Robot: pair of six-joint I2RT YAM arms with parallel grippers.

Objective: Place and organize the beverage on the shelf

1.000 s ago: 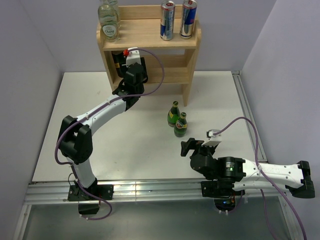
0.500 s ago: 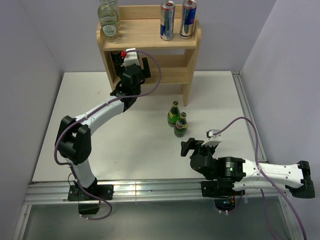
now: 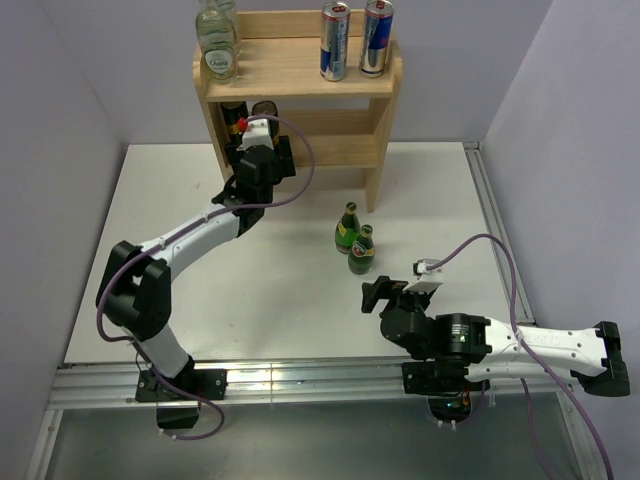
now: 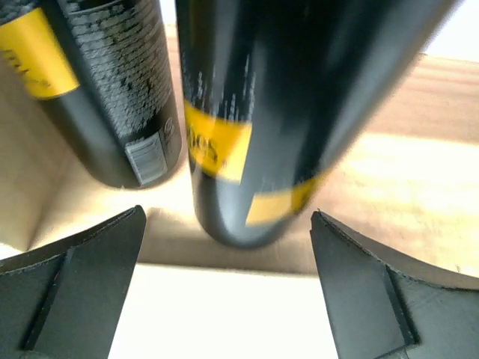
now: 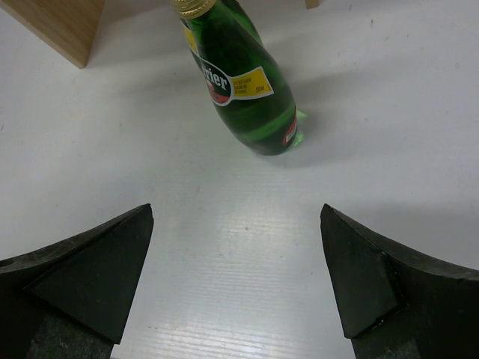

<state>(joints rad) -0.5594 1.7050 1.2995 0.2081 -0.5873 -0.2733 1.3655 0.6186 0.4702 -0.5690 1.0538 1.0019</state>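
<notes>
Our left gripper (image 4: 228,224) has backed off the black can (image 4: 247,112) on the shelf (image 3: 335,150), released; our right gripper (image 5: 236,213) gapes too.

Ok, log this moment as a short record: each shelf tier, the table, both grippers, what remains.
top tier: two clear glass bottles at left, two silver-and-blue cans at right
middle tier: two black-and-gold cans side by side at the left end
table: two green bottles upright, in front of the shelf
left gripper: open, at the middle tier, facing the black-and-gold cans
right gripper: open, low over the table, one green bottle ahead
not yet shelved: the green bottles
</notes>
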